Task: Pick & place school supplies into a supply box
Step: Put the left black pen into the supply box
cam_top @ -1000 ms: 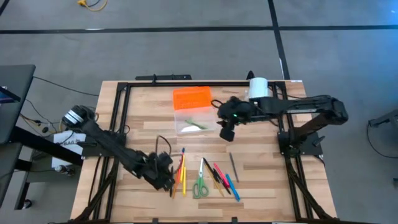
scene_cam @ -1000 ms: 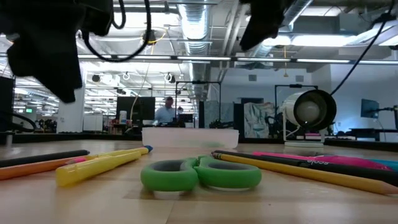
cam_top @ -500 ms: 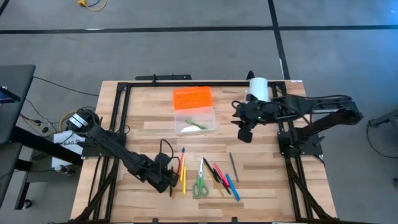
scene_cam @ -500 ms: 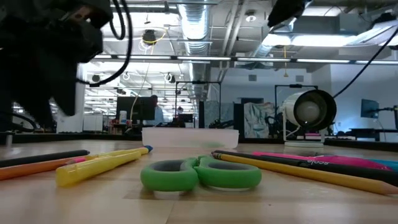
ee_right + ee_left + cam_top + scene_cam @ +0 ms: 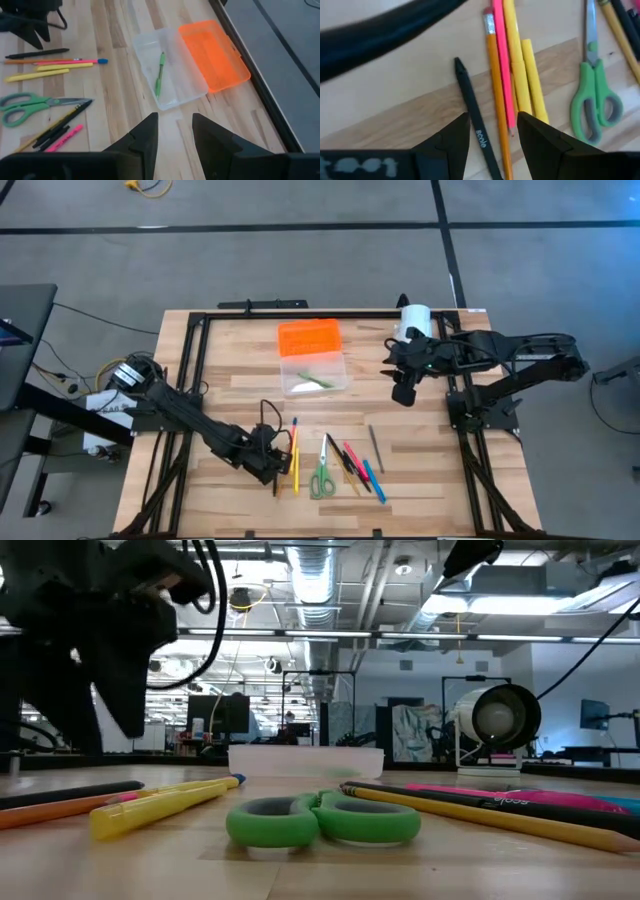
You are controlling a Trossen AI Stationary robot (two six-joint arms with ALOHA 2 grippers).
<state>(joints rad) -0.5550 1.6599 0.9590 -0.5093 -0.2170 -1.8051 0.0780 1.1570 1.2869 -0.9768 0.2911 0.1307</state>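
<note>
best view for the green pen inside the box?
Right wrist view: the green pen lies in full sight in the clear box. High view shows only a small green streak. Low view and left wrist view don't show it.

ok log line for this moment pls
left end effector: open, over black pen | right end effector: open, empty, beside supply box | in box: green pen | scissors: on table

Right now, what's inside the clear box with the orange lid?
One green pen lies inside the open clear box, slanted along its floor. The rest of the box looks bare. Its orange lid is flipped open flat beside it, so nothing is covered.
</note>
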